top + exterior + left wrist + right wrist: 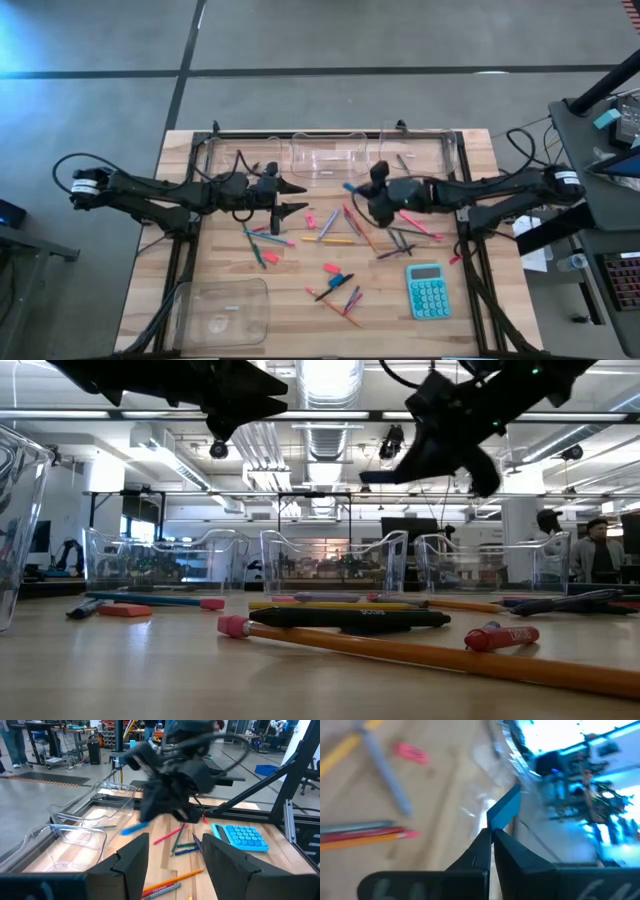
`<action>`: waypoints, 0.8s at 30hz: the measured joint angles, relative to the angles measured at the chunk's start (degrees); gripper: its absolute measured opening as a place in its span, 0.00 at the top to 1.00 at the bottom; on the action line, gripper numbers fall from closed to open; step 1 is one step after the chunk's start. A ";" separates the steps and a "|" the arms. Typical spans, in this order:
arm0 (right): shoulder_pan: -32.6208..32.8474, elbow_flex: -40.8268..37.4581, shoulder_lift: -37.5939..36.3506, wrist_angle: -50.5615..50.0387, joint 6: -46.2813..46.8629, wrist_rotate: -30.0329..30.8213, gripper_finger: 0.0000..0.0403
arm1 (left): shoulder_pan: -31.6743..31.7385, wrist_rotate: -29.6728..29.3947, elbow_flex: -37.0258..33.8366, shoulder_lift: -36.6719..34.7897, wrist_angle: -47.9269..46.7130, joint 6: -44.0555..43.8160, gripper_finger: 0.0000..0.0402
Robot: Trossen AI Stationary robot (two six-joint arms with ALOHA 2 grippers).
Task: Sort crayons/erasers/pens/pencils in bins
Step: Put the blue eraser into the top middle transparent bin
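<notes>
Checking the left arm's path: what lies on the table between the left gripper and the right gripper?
In the high view, a pink eraser and bare wood lie between the open left gripper and the right gripper, which is shut on a thin blue object.

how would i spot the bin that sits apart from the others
Start at the row of three clear bins along the far edge of the wooden table, then look to the opposite, near edge on the left arm's side. The lone clear bin sits in that corner. It is the only one away from the row, with a pink eraser lying near it.
</notes>
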 joint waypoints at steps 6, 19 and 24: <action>-9.76 0.00 5.05 6.72 0.98 -7.81 0.98 | 0.01 -0.04 0.00 0.00 0.53 0.02 0.58; -19.48 9.72 19.08 10.05 2.03 -13.74 0.98 | 0.00 -0.05 0.00 0.00 0.46 0.11 0.58; -19.75 18.90 24.03 -1.08 3.97 -13.74 0.98 | -0.01 -0.04 0.00 0.00 0.46 0.13 0.58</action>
